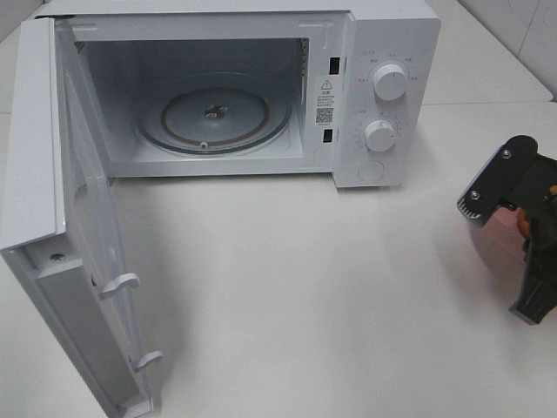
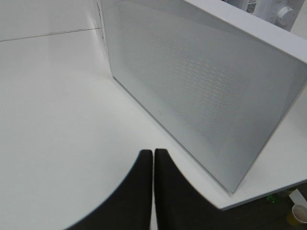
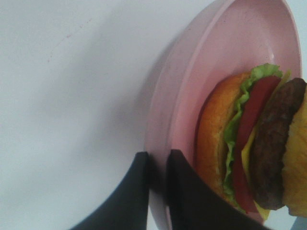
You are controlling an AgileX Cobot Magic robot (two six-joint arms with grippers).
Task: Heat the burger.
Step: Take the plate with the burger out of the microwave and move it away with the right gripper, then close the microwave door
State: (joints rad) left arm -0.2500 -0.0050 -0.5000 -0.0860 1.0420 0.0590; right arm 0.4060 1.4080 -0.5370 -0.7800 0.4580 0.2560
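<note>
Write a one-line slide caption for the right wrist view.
Right gripper shut on the rim of the pink plate carrying the burger, above the white table.

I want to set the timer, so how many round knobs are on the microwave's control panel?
2. On the microwave panel right of the open cavity, the upper knob sits above the lower knob. None appear hidden.

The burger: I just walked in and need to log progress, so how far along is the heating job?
Done: the microwave door stands wide open, and the glass turntable is bare. In hand: the right hand is shut on the rim of the pink plate that carries the burger, off to the right of the microwave. Left: put the plate inside, shut the door, set the dials. The left hand is shut and holds nothing.
</note>
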